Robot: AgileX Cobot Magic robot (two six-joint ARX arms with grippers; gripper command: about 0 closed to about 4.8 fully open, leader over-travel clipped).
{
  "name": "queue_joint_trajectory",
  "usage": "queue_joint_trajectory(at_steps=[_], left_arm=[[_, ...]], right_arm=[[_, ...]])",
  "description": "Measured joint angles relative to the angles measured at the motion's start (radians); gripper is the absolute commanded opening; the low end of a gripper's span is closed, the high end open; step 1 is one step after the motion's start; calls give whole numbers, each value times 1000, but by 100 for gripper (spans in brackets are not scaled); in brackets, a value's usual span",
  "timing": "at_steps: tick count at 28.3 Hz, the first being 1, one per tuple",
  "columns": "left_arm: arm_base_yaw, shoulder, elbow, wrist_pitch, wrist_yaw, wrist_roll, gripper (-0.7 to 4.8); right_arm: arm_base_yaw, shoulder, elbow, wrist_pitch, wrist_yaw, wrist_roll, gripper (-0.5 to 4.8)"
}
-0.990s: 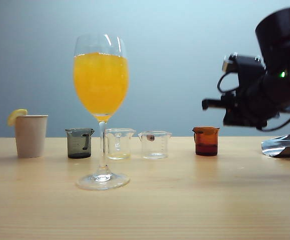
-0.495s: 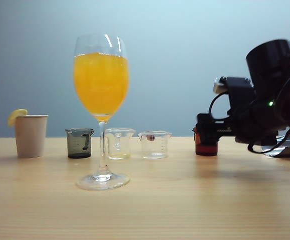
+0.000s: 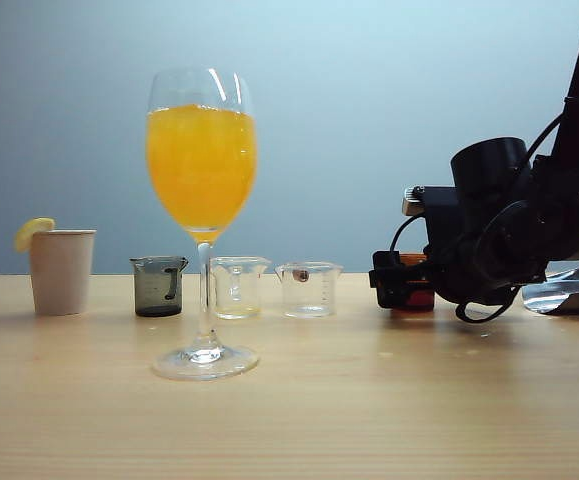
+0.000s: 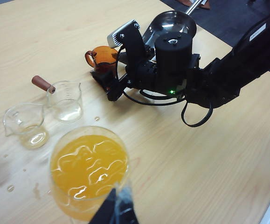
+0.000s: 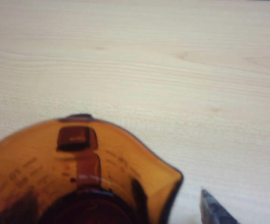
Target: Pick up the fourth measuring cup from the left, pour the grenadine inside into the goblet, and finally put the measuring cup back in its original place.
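On the wooden table [image 3: 289, 420], as seen from the exterior view, a tall goblet [image 3: 202, 180] filled with orange juice is stood in front of a row of small cups: a paper cup [image 3: 61, 270] with a lemon slice, a grey cup [image 3: 159, 286], two clear cups [image 3: 237, 287] and, at the far right, the amber measuring cup [image 3: 416, 296]. The amber cup is largely hidden behind the right gripper [image 3: 394, 283], which is held low at table level around it.

From the left wrist view, the right gripper [image 4: 107, 84] is seen with its jaws spread to either side of the amber measuring cup [image 4: 103, 57]; whether the fingers touch the cup cannot be told. The goblet [image 4: 89, 168] is seen just below the camera. Only a dark tip of the left gripper [image 4: 114, 210] is visible, and it is closed on nothing.

From the right wrist view, the amber measuring cup [image 5: 79, 182] fills the near field, with dark red grenadine [image 5: 86, 210] at its bottom.
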Motion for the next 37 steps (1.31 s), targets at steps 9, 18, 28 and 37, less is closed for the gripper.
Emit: queue_joint_trajectory(at_steps=[9,18,28,37], left_arm=[[0,0,0,-10,-4,0,-6],[0,0,0,-51,-4,0,-5],[0,0,0,-61,-4,0,-5],[0,0,0,-64,-4,0,-5]], right_arm=[[-1,29,18,7,-22,49,467],[-1,32,27,12,-37,51,355],[-1,32,25,19,-45,53,156],[1,-36,23,-47,-46,51,156]])
